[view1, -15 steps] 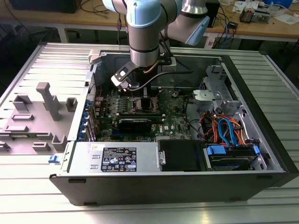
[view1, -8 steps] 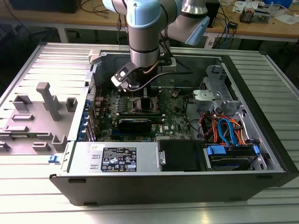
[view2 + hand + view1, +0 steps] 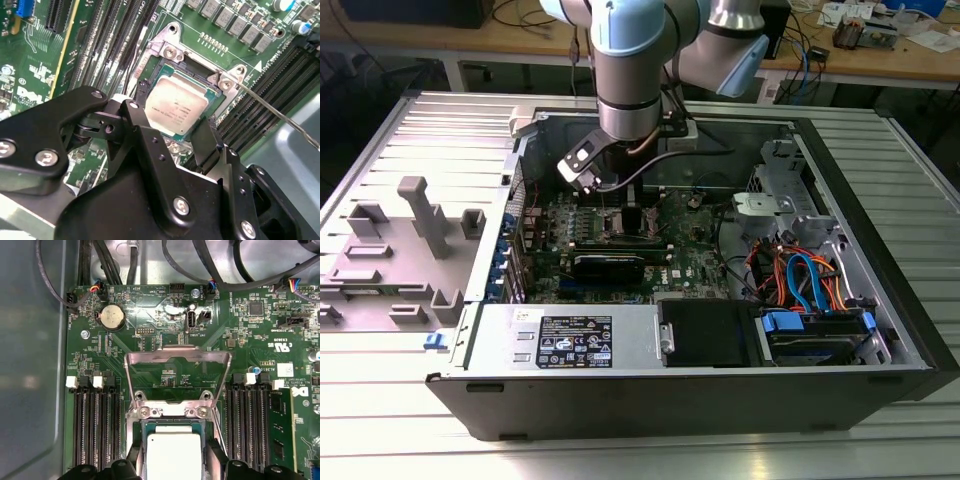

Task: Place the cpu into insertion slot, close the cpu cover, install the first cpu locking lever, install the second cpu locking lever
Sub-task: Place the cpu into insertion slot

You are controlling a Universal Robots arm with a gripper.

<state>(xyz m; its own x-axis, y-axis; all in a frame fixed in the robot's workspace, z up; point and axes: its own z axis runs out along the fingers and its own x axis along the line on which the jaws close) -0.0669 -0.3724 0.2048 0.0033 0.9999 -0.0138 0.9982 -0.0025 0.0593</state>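
The cpu (image 3: 176, 102) lies flat inside the insertion slot (image 3: 189, 67) in the second wrist view. The gripper (image 3: 170, 122) straddles it, with 1 black finger beside each of 2 opposite edges. In the first wrist view a narrow gap shows between each finger and the chip, so the jaws look spread, not pinching. Beyond the chip, the cpu cover (image 3: 177, 356) stands raised, not yet closed. In the exterior view the arm reaches down into the open computer case (image 3: 670, 400). The chip is probably light, stiff and fragile, and best held by its edges.
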